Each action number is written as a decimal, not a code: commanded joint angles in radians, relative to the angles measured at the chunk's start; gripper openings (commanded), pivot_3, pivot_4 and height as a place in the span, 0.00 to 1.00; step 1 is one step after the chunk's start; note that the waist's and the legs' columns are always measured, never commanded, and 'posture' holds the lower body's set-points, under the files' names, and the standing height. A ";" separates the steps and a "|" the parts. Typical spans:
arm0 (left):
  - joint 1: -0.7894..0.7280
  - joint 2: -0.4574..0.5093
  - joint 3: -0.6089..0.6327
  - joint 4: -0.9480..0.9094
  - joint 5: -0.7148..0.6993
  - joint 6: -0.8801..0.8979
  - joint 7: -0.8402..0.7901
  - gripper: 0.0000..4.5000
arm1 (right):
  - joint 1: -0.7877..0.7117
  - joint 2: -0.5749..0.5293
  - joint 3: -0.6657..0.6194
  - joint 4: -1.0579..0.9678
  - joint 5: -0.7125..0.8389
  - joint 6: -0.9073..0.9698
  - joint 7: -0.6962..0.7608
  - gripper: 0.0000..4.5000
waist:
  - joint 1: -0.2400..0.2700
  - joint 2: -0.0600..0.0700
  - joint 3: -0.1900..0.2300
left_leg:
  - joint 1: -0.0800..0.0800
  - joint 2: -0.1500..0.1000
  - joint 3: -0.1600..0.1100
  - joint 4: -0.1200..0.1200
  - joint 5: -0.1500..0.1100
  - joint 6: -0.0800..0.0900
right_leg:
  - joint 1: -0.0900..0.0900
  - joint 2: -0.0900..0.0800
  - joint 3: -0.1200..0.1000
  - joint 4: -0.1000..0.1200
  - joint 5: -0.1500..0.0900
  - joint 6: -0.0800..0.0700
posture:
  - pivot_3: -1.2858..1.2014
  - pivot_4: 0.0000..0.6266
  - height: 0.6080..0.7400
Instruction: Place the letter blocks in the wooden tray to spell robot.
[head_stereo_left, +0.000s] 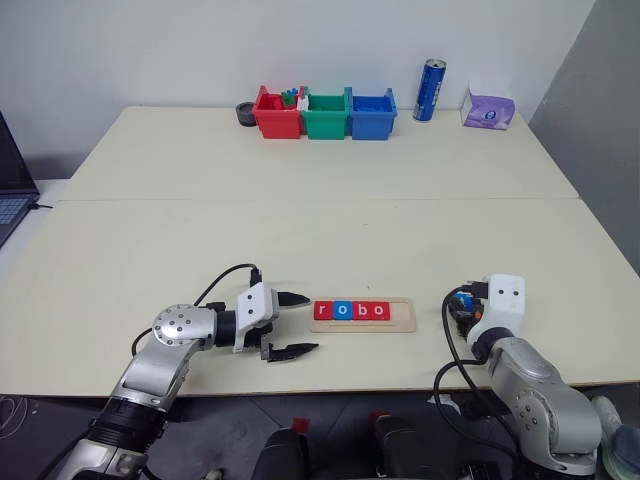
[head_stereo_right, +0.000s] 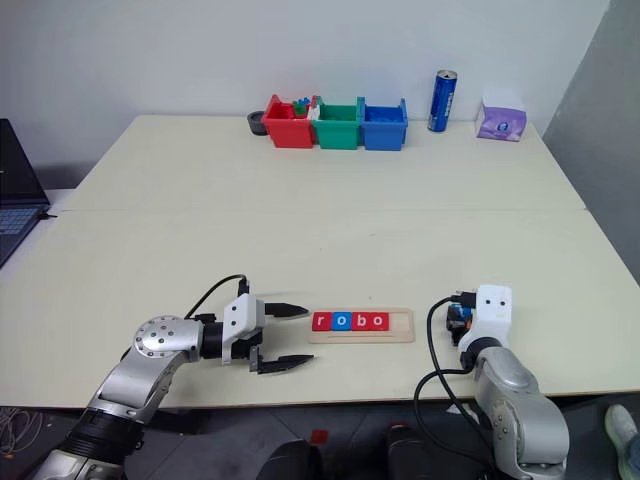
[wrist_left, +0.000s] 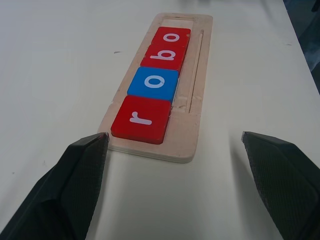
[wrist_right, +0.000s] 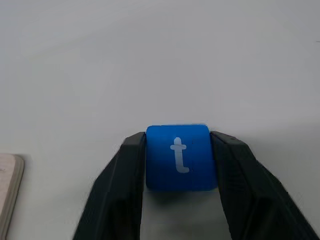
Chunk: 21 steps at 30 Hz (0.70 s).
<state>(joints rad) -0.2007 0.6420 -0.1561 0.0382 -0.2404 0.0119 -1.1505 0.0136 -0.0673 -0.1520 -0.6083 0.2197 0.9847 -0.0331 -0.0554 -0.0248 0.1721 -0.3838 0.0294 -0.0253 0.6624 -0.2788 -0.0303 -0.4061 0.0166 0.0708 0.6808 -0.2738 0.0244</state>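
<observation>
Bright, even, diffuse light from overhead; no hard glare on the table (head_stereo_left: 330, 200). Soft, faint shadows only: under the left gripper (head_stereo_left: 293, 324), beside the bins (head_stereo_left: 325, 113), along the tray (wrist_left: 192, 125) edge. Head views sharp centre to far wall, slight wide-angle bend at edges. Left wrist view: blocks (wrist_left: 155, 84) crisp, fingers (wrist_left: 70, 190) near lens a bit soft, far tray end washed pale. Right wrist view: t block (wrist_right: 181, 157) in focus, dim shadow beneath, bg table flat & featureless.
</observation>
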 joint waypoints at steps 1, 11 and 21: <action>-0.006 0.011 0.015 -0.030 -0.004 -0.008 -0.004 1.00 | -0.043 0.013 -0.010 -0.051 0.004 -0.011 -0.018 0.76 | 0.000 0.000 0.000 | 0.000 0.000 0.000 0.000 0.000 0.000 | 0.000 0.000 0.000 0.000 0.000 0.000 | 0.52 0.24 1.00; -0.005 0.004 0.013 -0.030 -0.003 -0.008 0.004 1.00 | -0.171 -0.364 -0.063 0.024 0.139 0.125 0.313 1.00 | 0.007 0.001 0.001 | -0.002 -0.002 0.001 0.000 0.000 0.000 | -0.001 0.000 -0.001 -0.001 0.000 0.000 | 0.52 0.24 1.00; -0.009 0.000 0.007 -0.053 -0.003 0.017 0.016 1.00 | -0.102 -0.853 0.082 0.278 0.141 -0.279 0.919 1.00 | 0.005 -0.001 0.003 | -0.001 -0.002 0.003 0.000 0.000 0.000 | 0.000 0.001 -0.002 -0.001 0.000 0.000 | 0.52 0.24 1.00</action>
<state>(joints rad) -0.2014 0.6416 -0.1560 0.0226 -0.2404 0.0242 -1.1403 -0.0868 -0.8957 -0.0929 -0.3523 0.3733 0.7910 0.8072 -0.0508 -0.0253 0.1749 -0.3848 0.0277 -0.0225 0.6625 -0.2790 -0.0299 -0.4061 0.0174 0.0690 0.6795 -0.2740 0.0246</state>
